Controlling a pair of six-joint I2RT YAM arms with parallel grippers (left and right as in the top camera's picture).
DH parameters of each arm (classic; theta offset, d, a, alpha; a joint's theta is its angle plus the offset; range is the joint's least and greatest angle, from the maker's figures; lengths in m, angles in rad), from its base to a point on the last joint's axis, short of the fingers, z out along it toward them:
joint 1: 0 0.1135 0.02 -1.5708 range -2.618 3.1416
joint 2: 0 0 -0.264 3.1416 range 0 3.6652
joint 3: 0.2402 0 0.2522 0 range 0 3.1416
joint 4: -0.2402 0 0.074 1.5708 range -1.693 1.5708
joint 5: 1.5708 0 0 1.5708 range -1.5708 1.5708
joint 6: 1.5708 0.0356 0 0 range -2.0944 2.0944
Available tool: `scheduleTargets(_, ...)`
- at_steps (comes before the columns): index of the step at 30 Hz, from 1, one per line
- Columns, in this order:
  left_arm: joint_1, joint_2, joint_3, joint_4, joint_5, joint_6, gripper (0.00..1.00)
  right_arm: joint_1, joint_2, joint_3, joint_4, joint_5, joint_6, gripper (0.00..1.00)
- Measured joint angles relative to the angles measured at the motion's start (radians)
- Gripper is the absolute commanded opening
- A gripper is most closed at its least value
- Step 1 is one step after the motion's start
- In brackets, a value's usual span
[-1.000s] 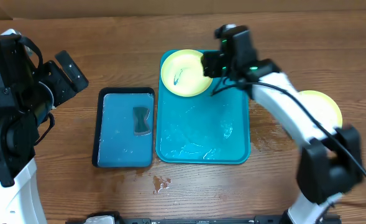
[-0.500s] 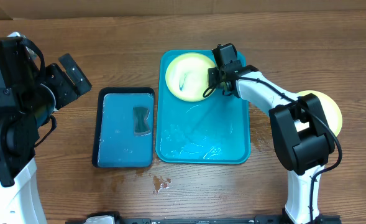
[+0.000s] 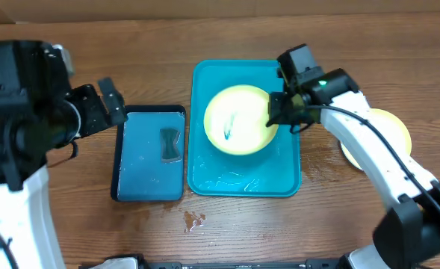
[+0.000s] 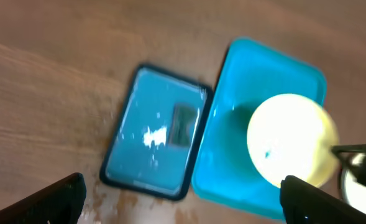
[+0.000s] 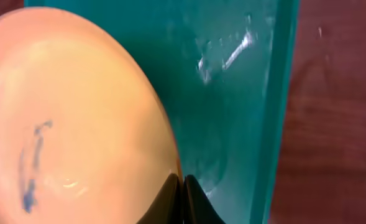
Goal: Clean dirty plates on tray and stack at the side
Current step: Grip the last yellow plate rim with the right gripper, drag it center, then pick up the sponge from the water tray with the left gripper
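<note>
one large bright teal rectangular plastic tray (image 3: 205,175) has only a single round yellow-green-rimmed plate (image 3: 238,119) over it, a blue smear (image 3: 228,127) on its white centre, so we judge that one uncleaned. well to the tray's right lies a yellow-green plate stack (image 3: 393,123), count unclear behind the arm. our right gripper (image 3: 279,116) pinches the smeared plate's rim; our left gripper (image 3: 113,103) hangs spread and empty.

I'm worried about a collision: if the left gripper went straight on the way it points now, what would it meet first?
Probably the black-rimmed blue tray: the open left gripper aims at it in its wrist view, nothing between. Depth is unclear; it could strike the table just short.
</note>
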Motion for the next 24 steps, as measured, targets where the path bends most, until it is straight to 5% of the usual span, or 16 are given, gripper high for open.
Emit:
scheduleTargets(3,-0.009,0.061,-0.002,-0.017,0.027,0.041,1.00,0.003,-0.013,-0.030,-0.004,-0.010,0.079,0.04)
scheduleTargets(10,-0.093,0.182,-0.043,-0.016,0.090,0.089,0.97,0.013,0.023,-0.331,0.287,-0.035,0.193,0.04)
scheduleTargets(13,-0.120,0.200,-0.094,-0.017,0.080,0.091,0.97,0.013,0.028,-0.411,0.340,-0.058,0.209,0.24)
scheduleTargets(19,-0.125,0.214,-0.283,0.083,0.046,0.060,0.90,0.005,0.019,-0.397,0.269,-0.077,0.174,0.28)
scheduleTargets(22,-0.130,0.225,-0.425,0.227,0.057,0.050,0.89,-0.017,-0.028,-0.373,0.216,-0.084,0.147,0.38)
scheduleTargets(24,-0.142,0.241,-0.529,0.336,0.075,0.041,0.75,-0.037,-0.082,-0.354,0.198,-0.084,0.133,0.45)
